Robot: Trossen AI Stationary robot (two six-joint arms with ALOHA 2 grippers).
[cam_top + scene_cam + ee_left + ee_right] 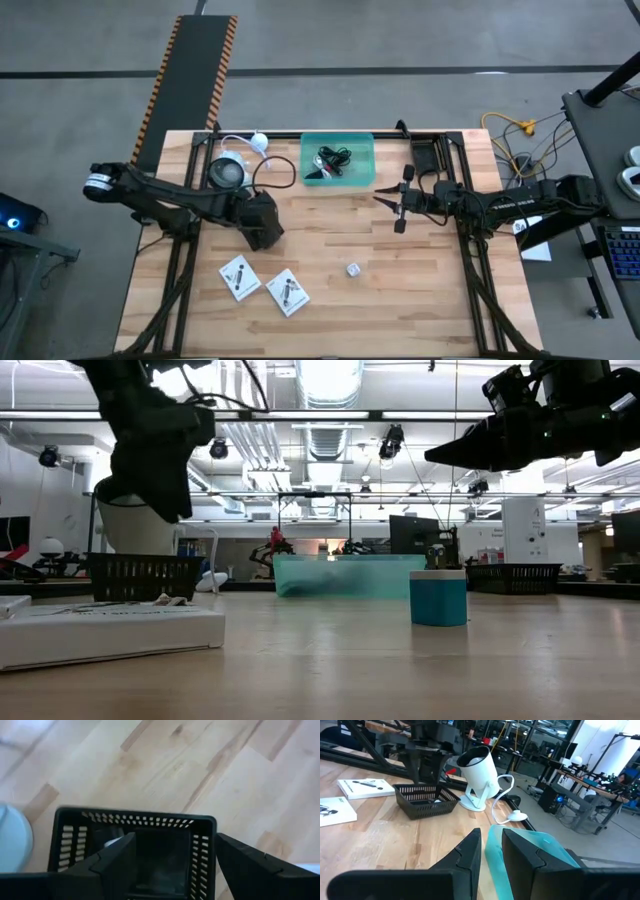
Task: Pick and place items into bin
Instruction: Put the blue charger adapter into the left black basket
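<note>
The teal bin (362, 145) sits at the far middle of the table, with coiled black cables (333, 157) and small bits lying in it. Two white printed packets (240, 277) (288, 291) lie flat near the near edge, and a small cylinder (353, 269) (438, 597) stands right of them. My left gripper (262, 228) (175, 855) hangs open above the black mesh box (135, 820) without touching it. My right gripper (380, 198) (491, 837) is slightly open and empty. It hovers above the table just near-right of the bin (540, 850) and points toward the table's left.
A white round device (228, 172) (477, 775) with a cord stands left of the bin, beside the black mesh box (426, 800). Bare wood lies between the bin and the packets. Dark frame rails run along the table's left, right and far sides.
</note>
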